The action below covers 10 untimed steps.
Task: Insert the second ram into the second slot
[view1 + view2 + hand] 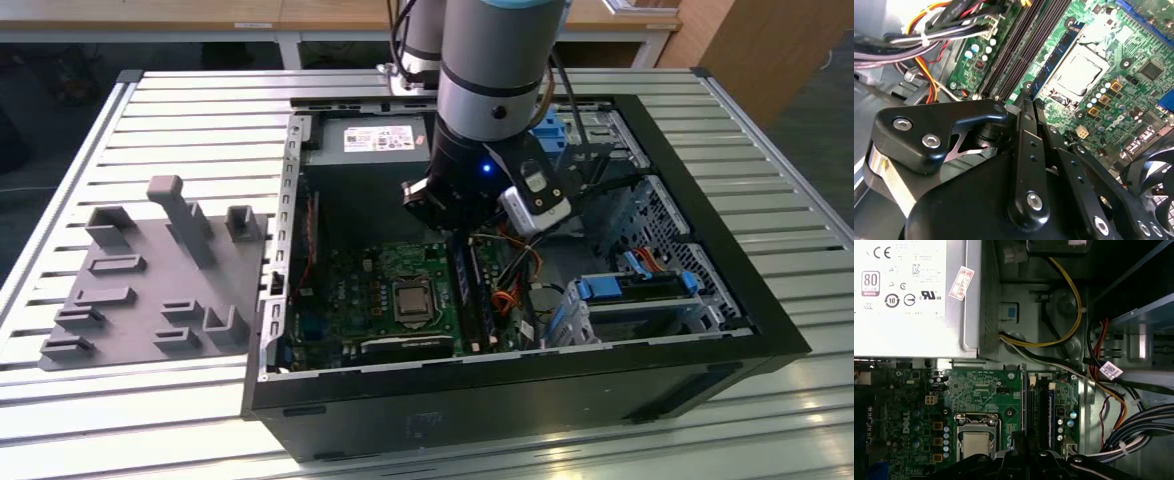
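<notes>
Where the arm [487, 70] reaches down into the open case [534, 375], the gripper [1023, 102] has its fingers drawn close together; whether they pinch anything I cannot tell. Just past the tips, a blue ram [1054, 60] stands on edge between the black slots [1014, 50] and the processor [1074, 75].

The end effector [462, 238] hangs over the motherboard [380, 275] inside the open case [534, 378].

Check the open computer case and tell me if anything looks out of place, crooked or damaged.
Nothing stands out. The hand is low inside the case, over the memory slots. The motherboard looks intact, and the cables lie bundled to one side of it.
</notes>
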Motion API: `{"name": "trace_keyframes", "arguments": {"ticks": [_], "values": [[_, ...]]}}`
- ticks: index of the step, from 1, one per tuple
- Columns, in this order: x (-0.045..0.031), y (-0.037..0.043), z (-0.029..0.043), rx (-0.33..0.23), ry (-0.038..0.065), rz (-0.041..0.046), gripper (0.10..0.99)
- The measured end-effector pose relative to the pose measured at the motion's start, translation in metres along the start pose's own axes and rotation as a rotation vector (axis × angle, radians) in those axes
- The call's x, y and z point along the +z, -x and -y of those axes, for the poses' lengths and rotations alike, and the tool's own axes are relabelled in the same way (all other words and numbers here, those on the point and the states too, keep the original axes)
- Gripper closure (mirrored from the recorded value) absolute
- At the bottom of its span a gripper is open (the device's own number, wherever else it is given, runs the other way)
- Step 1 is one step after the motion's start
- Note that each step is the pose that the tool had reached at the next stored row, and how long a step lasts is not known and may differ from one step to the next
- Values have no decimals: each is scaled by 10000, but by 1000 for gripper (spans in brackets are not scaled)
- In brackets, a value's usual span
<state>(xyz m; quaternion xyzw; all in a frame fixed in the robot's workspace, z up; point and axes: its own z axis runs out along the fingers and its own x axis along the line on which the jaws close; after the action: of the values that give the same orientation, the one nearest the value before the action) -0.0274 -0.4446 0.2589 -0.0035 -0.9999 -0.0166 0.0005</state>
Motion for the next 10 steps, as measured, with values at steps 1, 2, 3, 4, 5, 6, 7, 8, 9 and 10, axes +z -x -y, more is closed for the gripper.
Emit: {"name": "trace_keyframes", "arguments": {"ticks": [1, 2, 3, 4, 5, 6, 7, 8, 9, 10], "values": [[3, 0, 11, 30, 1, 1, 949], [5, 0, 22, 49, 1, 2, 949], [7, 0, 30, 59, 1, 2, 949], [10, 0, 35, 62, 1, 3, 949], [13, 0, 40, 62, 1, 3, 949], [18, 0, 43, 54, 2, -2, 949], [23, 0, 46, 16, 2, -12, 949], [27, 0, 50, -25, 1, -22, 949], [33, 1, 61, -51, -1, -25, 949], [38, 0, 78, -64, -1, -27, 949]]}}
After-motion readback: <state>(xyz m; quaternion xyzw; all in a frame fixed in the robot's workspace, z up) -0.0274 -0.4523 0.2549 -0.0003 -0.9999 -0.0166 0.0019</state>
